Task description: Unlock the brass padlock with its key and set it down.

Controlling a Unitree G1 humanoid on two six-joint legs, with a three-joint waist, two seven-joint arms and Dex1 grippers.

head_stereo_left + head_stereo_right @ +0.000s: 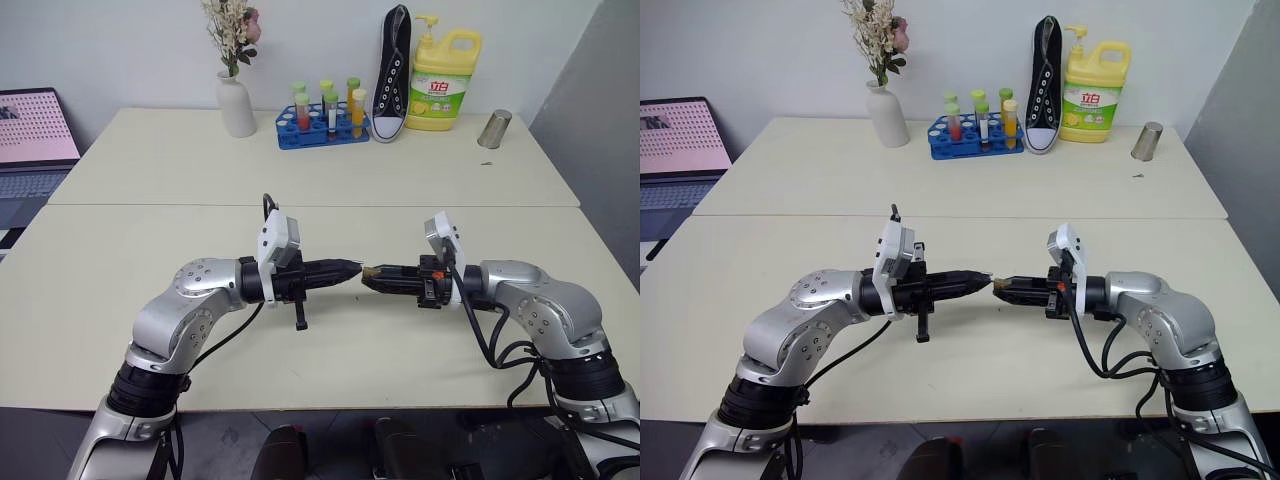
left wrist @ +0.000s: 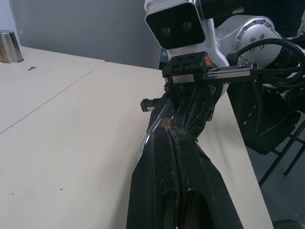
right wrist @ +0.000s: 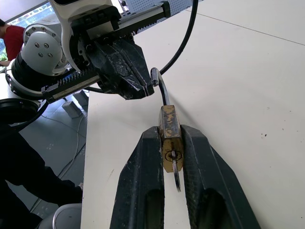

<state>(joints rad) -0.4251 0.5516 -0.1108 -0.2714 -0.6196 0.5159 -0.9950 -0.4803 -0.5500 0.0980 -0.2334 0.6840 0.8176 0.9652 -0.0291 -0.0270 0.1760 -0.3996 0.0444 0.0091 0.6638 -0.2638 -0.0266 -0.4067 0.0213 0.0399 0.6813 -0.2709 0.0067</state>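
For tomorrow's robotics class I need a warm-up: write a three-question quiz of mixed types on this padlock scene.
1. True or false: the brass padlock lies on the table.
2. Which holds the padlock's body? A) left gripper B) right gripper
3. Fill in: the left gripper's tip is closed beside the padlock's ____.

Key: 1 false; it is held above the table. 2 B. 3 shackle.

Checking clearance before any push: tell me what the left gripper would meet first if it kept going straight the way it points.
The left gripper points at the right gripper. First in line is the brass padlock held there; its shackle already sits at the left tips, outside the shut fingers.
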